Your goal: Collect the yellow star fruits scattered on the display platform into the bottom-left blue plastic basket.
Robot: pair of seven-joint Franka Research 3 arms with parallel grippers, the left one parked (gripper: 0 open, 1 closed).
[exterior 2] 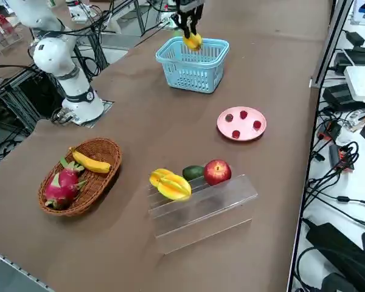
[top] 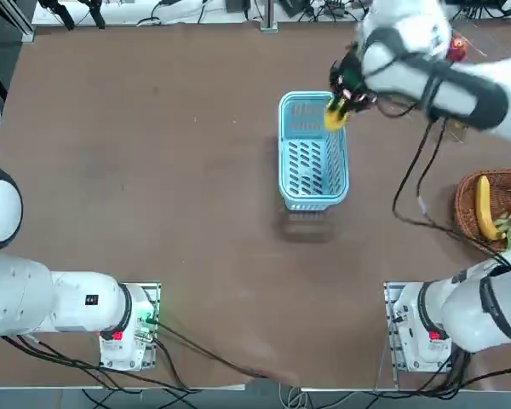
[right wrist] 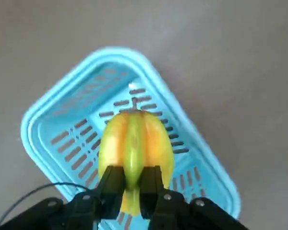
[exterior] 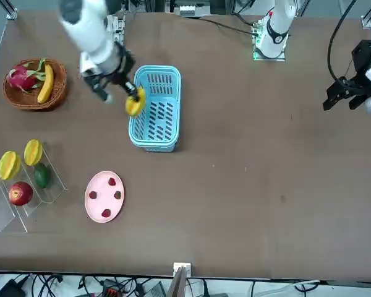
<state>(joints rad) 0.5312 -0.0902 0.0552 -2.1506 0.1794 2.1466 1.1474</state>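
- Nearest the wrist camera, the right gripper [right wrist: 132, 189] is pinched tight on one ridge of a yellow star fruit [right wrist: 134, 143], which hangs clear above the blue plastic basket [right wrist: 53, 120].
- In the overhead view that held star fruit sits over the basket's far right corner, just inside the rim, not yet let go.
- Seen from across the counter [exterior: 266, 185], going left to right: the clear display platform [exterior: 6, 213], well apart from the basket, carries two more star fruits [exterior: 8, 164] on its tiers, with a red apple [exterior: 20, 193] and a green fruit [exterior: 41, 176] beside them.
- Next, between the display platform and the basket, comes a pink plate [exterior: 104, 196]; a wicker basket [exterior: 59, 80] with a banana [exterior: 46, 83] stands on the same side of the blue basket as the platform.
- Handling, as a judgement: the star fruit looks light and waxy, with thin ribs that would bruise or slip under a hard squeeze. A grip across the middle, fingers seated on opposite ribs, seems safest.
- The present hold is on a single rib near one end, so the fruit could swing or twist loose; a low release into the basket would spare it.
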